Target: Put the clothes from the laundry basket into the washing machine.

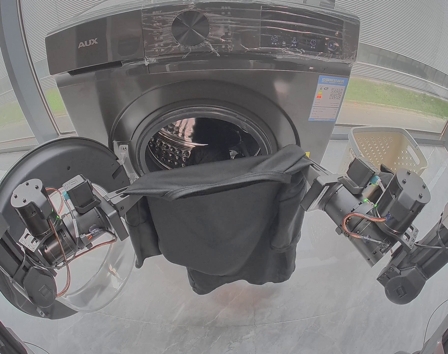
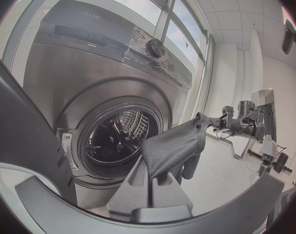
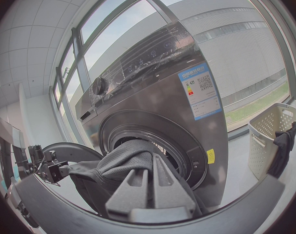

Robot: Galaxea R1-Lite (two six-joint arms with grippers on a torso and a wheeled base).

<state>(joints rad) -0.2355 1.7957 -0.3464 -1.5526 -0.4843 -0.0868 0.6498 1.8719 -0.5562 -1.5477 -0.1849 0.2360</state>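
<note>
While left gripper (image 1: 124, 198) and right gripper (image 1: 308, 169) each pinch one end of a dark garment (image 1: 224, 217) stretched before the washing machine (image 1: 204, 89) mouth | risk: the hanging hem may catch the rim and spill outside

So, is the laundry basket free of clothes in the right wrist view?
No, a dark garment hangs over the rim of the laundry basket.

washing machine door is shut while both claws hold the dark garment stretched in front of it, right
No: the door is open, as the head view shows. The left claw and right claw do hold the dark garment stretched before it.
</note>
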